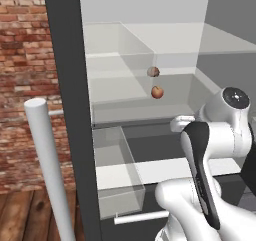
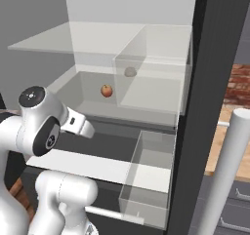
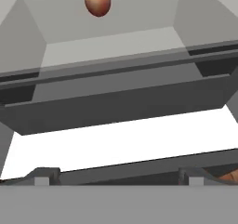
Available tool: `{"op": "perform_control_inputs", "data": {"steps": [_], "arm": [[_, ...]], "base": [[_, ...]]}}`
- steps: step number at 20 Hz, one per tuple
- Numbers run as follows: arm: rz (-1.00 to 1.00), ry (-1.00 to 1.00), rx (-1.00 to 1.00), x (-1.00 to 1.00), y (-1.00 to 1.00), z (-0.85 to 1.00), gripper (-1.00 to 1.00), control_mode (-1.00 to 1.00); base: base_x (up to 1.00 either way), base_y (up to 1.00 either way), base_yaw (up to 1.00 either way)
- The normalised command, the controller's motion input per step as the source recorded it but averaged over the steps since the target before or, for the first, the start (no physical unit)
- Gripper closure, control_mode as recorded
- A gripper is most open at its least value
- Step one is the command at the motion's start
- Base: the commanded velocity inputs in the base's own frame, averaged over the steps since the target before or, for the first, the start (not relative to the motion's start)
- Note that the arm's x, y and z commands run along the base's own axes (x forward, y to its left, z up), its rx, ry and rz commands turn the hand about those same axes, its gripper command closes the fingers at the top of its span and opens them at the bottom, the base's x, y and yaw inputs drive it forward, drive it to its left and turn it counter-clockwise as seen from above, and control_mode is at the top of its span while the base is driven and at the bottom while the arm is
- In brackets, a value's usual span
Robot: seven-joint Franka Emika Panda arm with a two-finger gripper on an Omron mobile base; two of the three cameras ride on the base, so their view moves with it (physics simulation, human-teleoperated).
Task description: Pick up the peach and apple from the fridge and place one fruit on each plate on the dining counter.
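Gripper [image 3: 116, 180]: fingertips spread apart, nothing between them; hovering low at the fridge [image 1: 70, 110] mouth
Drawer front [image 3: 121, 104]: dark, right ahead; a straight push risks clipping it
Peach [image 1: 157, 92]: deeper in on the glass shelf, well apart; likely to roll if nudged
Brown lump [image 1: 153, 72]: behind it; easily mistaken

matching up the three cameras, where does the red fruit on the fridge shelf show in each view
Left base view: the red fruit sits just above centre, on the glass shelf, below a dull brown lump.
Right base view: left of centre, on the same shelf, lower left of the lump.
Hand view: at the top edge, left of centre, with a short stem.
Shared landmark: the white band below the shelf.
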Motion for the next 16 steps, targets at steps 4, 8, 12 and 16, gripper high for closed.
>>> {"op": "perform_control_inputs", "data": {"steps": [4, 8, 12, 16], "arm": [[0.0, -0.29, -0.02, 0.0, 0.16, 0.32, -1.0, -1.0], [0.03, -0.19, -0.09, 0.0, 0.03, 0.43, -1.0, -1.0], [0.11, -0.12, -0.13, 0.0, 0.0, 0.33, -1.0, -1.0], [0.09, -0.16, -0.09, 0.03, 0.01, 0.26, -1.0, -1.0]], "base": [[0.0, 0.0, 0.0], [0.0, 0.0, 0.0], [0.0, 0.0, 0.0], [0.0, 0.0, 0.0]]}}
